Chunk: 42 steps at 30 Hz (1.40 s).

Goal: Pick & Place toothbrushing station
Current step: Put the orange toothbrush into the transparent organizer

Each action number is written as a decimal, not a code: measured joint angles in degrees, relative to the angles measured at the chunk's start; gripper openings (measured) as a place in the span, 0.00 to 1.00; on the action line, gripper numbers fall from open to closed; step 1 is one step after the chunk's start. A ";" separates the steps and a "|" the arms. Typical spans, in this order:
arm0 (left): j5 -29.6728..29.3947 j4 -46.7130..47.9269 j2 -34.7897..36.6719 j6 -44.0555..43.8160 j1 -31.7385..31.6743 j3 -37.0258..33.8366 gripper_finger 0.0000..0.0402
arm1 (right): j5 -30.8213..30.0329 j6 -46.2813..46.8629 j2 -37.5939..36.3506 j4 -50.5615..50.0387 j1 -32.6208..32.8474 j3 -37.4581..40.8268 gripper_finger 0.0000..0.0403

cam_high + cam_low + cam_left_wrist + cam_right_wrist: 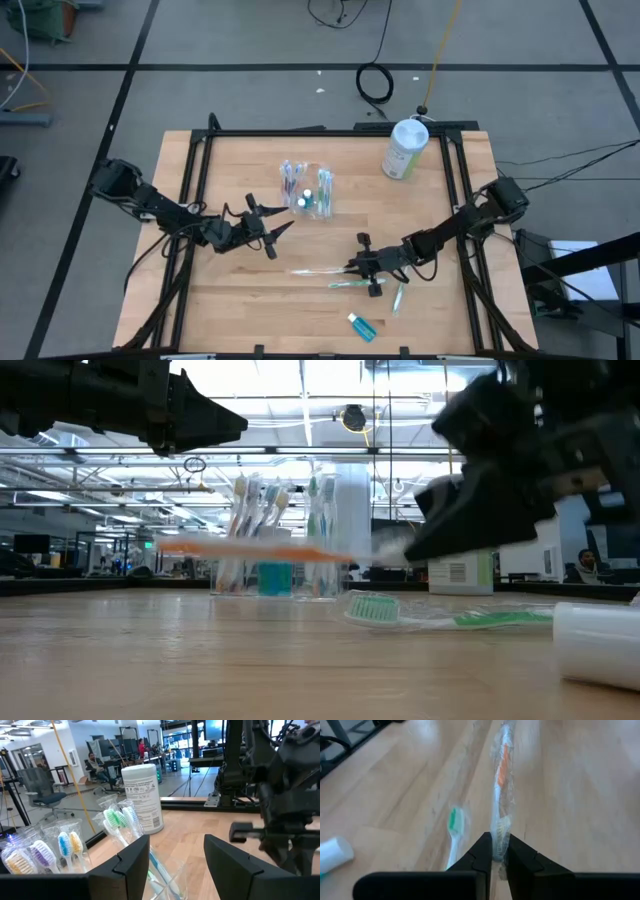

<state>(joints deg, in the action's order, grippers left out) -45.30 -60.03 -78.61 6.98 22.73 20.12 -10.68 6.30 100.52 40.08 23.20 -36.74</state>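
The toothbrushing station [310, 188], a clear holder with several toothbrushes standing in it, sits on the wooden table behind the middle; it also shows in the low view [270, 575]. My left gripper [275, 232] hangs open just left of it and near it, its fingers [135, 865] pointing level at the holder and touching nothing. My right gripper [355, 268] is shut on an orange toothbrush in a clear wrapper [312, 270], right of the table's middle. A green toothbrush [345, 284] lies flat on the table beside it. My right gripper pinches the wrapped orange toothbrush at its bristle-head end [499, 826] between its two fingers. The fingers come from the table's right, slanting slightly down, in line with the brush. The brush [255, 550] sticks out level toward the table's left, lifted clear of the wood.
A tall white-and-green canister [405, 148] stands at the back right. Another toothbrush [398, 298] and a small white-and-teal tube [362, 327] lie near the front edge. A black frame [190, 190] borders the tabletop. People sit in the room beyond the table.
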 joint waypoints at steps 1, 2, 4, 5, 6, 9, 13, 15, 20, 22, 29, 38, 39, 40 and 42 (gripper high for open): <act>0.00 0.00 0.00 0.02 0.01 0.00 0.48 | -0.02 -1.17 -1.10 -2.11 0.02 -0.81 0.07; 0.00 0.00 0.00 0.11 0.01 0.00 0.48 | -0.09 -2.46 -2.42 -4.89 0.00 -2.01 0.07; 0.00 -0.04 0.00 0.28 -0.01 0.00 0.48 | -1.96 -5.18 -4.93 -13.51 0.02 -5.48 0.07; 0.00 -0.04 0.00 0.34 -0.01 0.00 0.48 | -3.59 -6.71 -6.04 -19.36 0.02 -7.77 0.07; 0.02 -0.04 0.00 0.37 -0.08 0.00 0.48 | -5.13 -8.08 -6.93 -25.94 0.00 -10.59 0.07; 0.17 -0.04 0.00 0.36 -0.47 0.00 0.48 | -12.25 -10.77 -7.53 -47.79 0.02 -21.10 0.08; 0.18 -0.02 0.00 0.00 -0.73 0.00 0.48 | -22.97 -15.39 -7.36 -70.12 0.16 -33.06 0.07; 0.26 -0.02 0.00 -0.06 -0.71 0.00 0.48 | -25.83 -20.50 -7.25 -75.96 0.06 -36.52 0.07; 0.28 -0.02 0.00 -0.70 -0.71 0.00 0.48 | -31.96 -36.06 -7.28 -83.74 0.08 -41.90 0.07; 0.28 0.00 0.00 -0.70 -0.71 0.00 0.48 | -37.61 -42.27 -7.25 -84.55 0.09 -42.24 0.07; 0.28 0.02 0.00 -0.72 -0.71 0.00 0.48 | -49.01 -55.09 -7.22 -85.50 0.01 -42.24 0.07; 0.28 0.02 0.00 -0.07 -0.71 0.00 0.48 | -52.47 -64.25 -7.20 -92.54 -0.47 -42.17 0.07; 0.28 0.02 0.00 -0.06 -0.71 0.00 0.48 | -52.41 -64.77 -7.20 -92.64 -0.71 -42.18 0.07; 0.28 0.02 0.00 -0.04 -0.71 0.00 0.48 | -52.37 -65.23 -7.20 -92.68 -0.95 -42.18 0.07; 0.28 0.02 0.00 -0.04 -0.71 0.00 0.48 | -52.35 -65.85 -7.20 -92.68 -1.17 -42.16 0.07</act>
<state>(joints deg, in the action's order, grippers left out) -45.01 -60.01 -78.61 6.94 22.02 20.12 -63.03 -59.56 93.32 -52.60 22.04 -78.89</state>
